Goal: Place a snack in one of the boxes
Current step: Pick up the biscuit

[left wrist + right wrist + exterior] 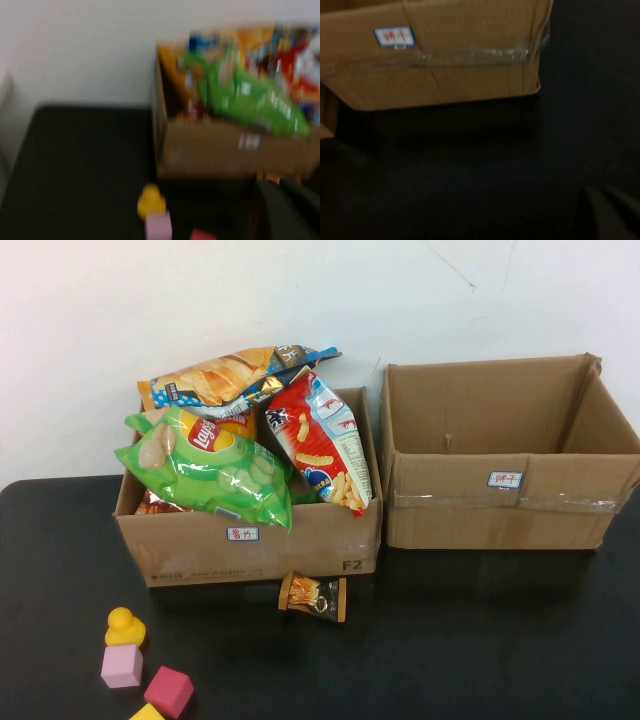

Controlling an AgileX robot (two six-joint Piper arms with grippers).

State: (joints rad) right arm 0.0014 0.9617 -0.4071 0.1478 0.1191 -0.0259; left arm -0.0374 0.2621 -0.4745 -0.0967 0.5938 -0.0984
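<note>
A small orange-and-black snack packet (313, 597) lies on the black table just in front of the left cardboard box (250, 540), which is piled with chip bags. The right cardboard box (500, 510) is open and empty. Neither gripper shows in the high view. My left gripper (282, 200) appears at the edge of the left wrist view, shut and empty, hovering near the left box (210, 150), with the packet's orange edge (267, 176) just beyond its tips. My right gripper (609, 202) is shut and empty over bare table in front of the right box (445, 75).
A green Lay's bag (205, 475), a red snack bag (325, 440) and an orange chip bag (225, 375) stick out of the left box. A yellow duck (124, 626), a pink block (122, 667), a magenta block (168, 691) and a yellow block sit front left.
</note>
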